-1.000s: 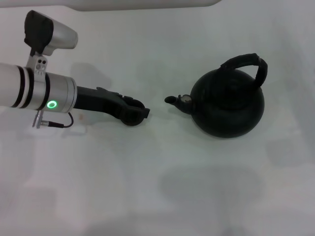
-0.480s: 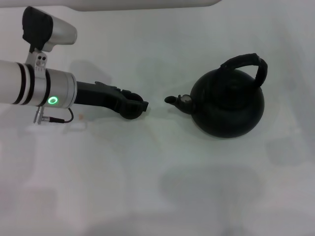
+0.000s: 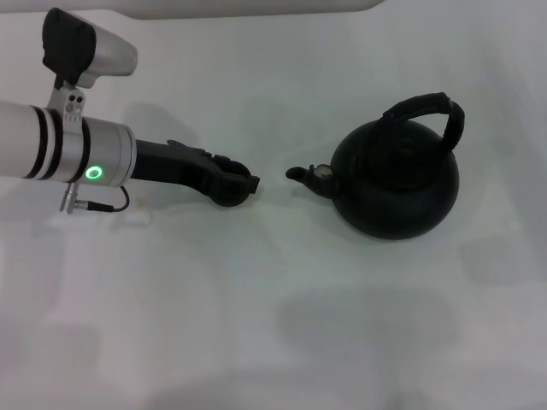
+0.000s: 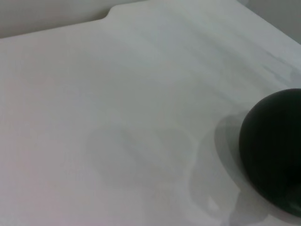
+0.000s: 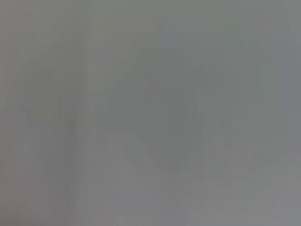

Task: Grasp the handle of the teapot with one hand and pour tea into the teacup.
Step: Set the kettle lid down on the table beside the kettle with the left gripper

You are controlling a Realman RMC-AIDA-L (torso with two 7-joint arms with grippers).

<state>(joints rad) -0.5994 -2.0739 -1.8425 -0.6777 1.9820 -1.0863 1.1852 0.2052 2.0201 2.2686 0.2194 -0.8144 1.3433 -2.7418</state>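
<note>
The teapot is a round matte black pot on the right of the white table, its arched handle over the top and its short spout pointing left. My left gripper reaches in from the left and stops a little short of the spout. It is shut on a tiny dark round teacup that sits under its fingertips. In the left wrist view only part of the teapot's black body shows at the edge. The right gripper is out of view.
The white table stretches in front of and behind the pot. A small white tag lies under my left arm. The right wrist view shows only plain grey.
My left gripper and the teacup in it have shifted slightly away from me since a second ago and are nearly still over the last half second. The teapot has not moved.
</note>
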